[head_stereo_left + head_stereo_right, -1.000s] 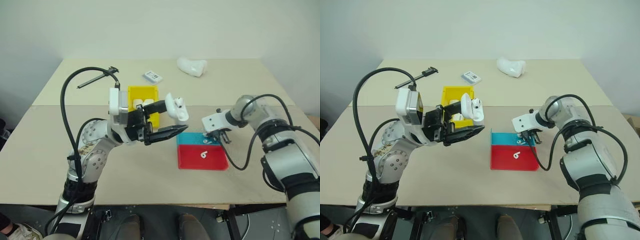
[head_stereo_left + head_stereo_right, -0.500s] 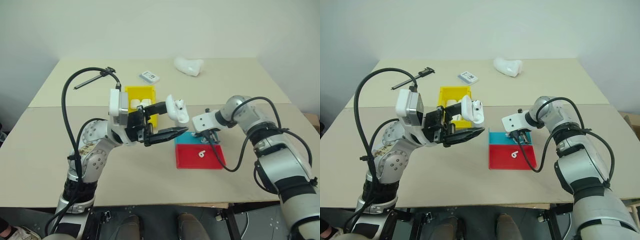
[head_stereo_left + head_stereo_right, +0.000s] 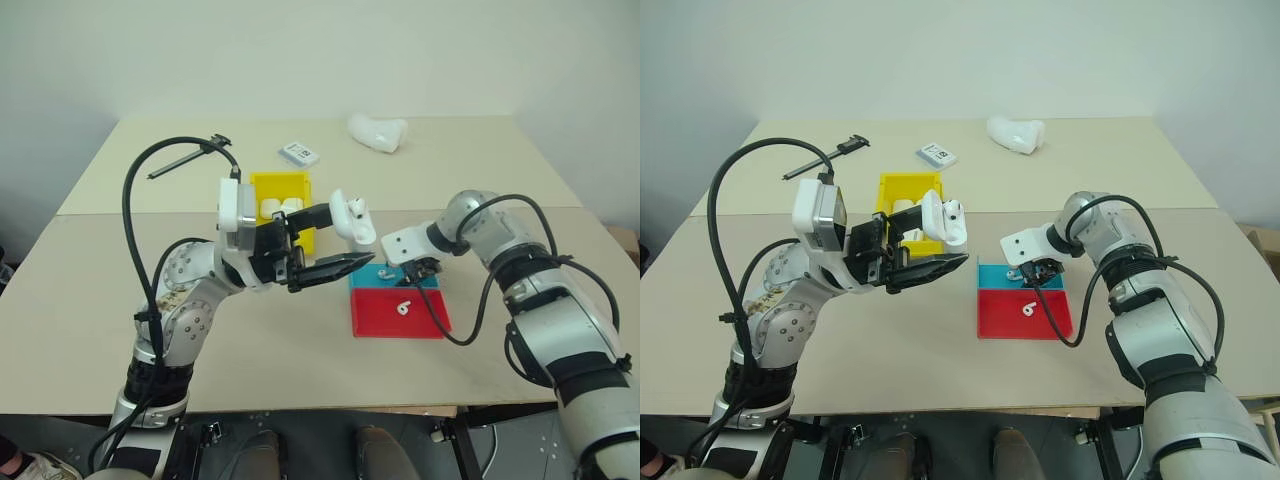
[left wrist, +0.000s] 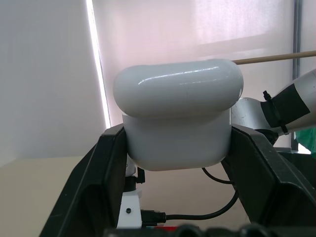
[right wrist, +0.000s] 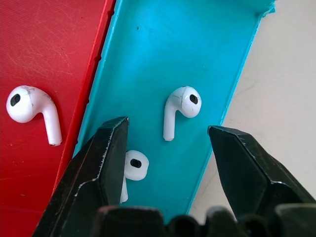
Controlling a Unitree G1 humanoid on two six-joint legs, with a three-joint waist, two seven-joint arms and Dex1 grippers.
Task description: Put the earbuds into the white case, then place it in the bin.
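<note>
My left gripper (image 3: pixel 345 238) is shut on the white case (image 3: pixel 352 218), holding it in the air in front of the bin (image 3: pixel 280 178); the case (image 4: pixel 177 128) sits between both fingers with its lid looking flipped up. My right gripper (image 5: pixel 168 131) hangs open just above the teal half of the tray (image 5: pixel 148 49). One earbud (image 5: pixel 180 106) lies on the teal between the fingers. A second earbud (image 5: pixel 134 167) is partly hidden behind one finger. A third earbud (image 3: pixel 404 308) lies on the red half.
The yellow bin holds some white pieces. A white-and-grey card box (image 3: pixel 301 153) and a curved white lump (image 3: pixel 378 131) lie near the table's far edge. A black tool (image 3: pixel 190 155) lies at the far left.
My right gripper has shifted a little to the left over the teal half and has opened from shut. The left gripper still holds the case in the same place.
</note>
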